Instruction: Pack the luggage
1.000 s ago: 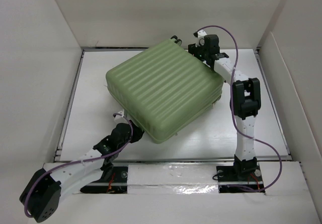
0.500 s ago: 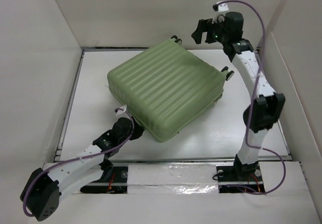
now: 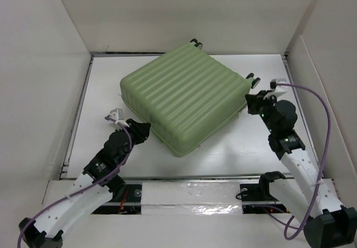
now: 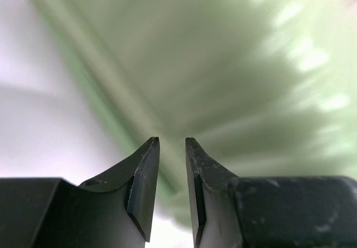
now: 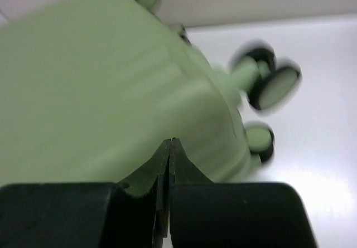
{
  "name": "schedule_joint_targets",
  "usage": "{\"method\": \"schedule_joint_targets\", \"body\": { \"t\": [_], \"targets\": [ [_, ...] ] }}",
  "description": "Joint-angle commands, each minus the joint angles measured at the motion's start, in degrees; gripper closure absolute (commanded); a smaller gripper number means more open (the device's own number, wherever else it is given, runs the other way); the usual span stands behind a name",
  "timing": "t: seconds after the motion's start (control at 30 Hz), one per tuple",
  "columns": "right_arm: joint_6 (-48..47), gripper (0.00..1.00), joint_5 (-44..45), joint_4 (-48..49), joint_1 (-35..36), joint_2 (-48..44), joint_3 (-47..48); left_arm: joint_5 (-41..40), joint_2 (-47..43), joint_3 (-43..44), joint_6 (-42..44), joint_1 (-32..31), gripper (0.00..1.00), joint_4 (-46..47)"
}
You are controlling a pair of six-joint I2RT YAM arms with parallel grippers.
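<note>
Luggage (image 3: 184,100) closed, flat on table (image 3: 100,92); left gripper (image 4: 172,142) at its near-left edge, jaws slightly apart, empty; right gripper (image 5: 169,143) by right corner, jaws pressed together, empty

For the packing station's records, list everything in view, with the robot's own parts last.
luggage: one, light green, ribbed shell, shut, lying flat mid-table.
wheels: black, two sets seen from above, at the luggage's far and right corners.
table: one, white, under the luggage.
walls: white panels, enclosing the table on three sides.
cables: two, purple, one along each arm.
left gripper: one, black, at the luggage's near-left edge, jaws slightly apart, holding nothing.
right gripper: one, black, at the luggage's right corner by the wheels, jaws shut, holding nothing.
</note>
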Motion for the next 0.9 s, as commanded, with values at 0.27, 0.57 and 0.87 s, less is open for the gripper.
{"method": "schedule_joint_targets", "body": {
  "t": [0.27, 0.57, 0.87],
  "targets": [
    [2.39, 1.00, 3.71, -0.82, 0.23, -5.94, -13.27, -3.35, 16.71, 9.87, 2.95, 1.87, 0.76, 17.42],
    [2.74, 1.00, 7.31, 1.29, 0.23, -3.67, -16.53, -20.48, 8.71, 13.48, 5.31, 4.67, 0.51, 30.93],
    [3.18, 1.00, 7.31, 2.26, -0.30, -0.32, -16.79, 19.47, 44.37, 35.78, -5.56, 36.20, 0.41, 31.22]
  ]
}}
